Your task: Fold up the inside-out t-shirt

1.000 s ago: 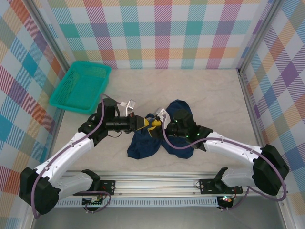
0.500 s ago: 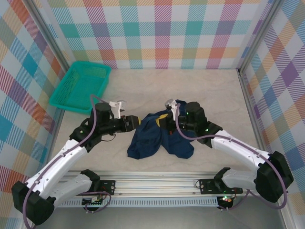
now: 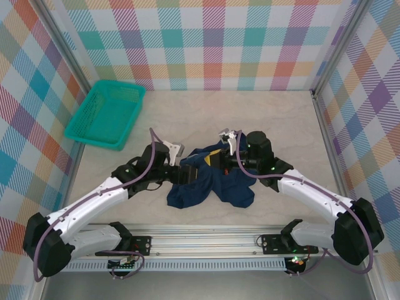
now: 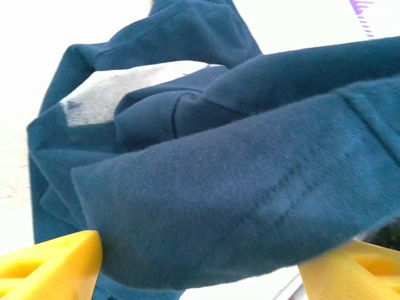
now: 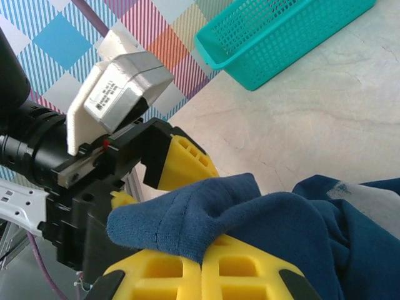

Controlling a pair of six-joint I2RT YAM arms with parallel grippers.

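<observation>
The walls (image 3: 212,44) on three sides carried a checked pattern in pastel colours, with grey metal posts (image 3: 67,59) at the corners. The table (image 3: 287,119) had a pale, marble-like top, and an aluminium rail (image 3: 206,234) ran along its near edge.

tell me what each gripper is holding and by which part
The right gripper is shut on a bunched fold of the t-shirt near a hem. The left gripper is open, cloth lying between its fingers, unclamped.

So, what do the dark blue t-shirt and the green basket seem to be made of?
The t-shirt: soft knit cloth, matte, likely cotton; fine ribbed weave and stitched hems show. The basket: teal plastic by its look, slightly glossy, with moulded mesh walls.
</observation>
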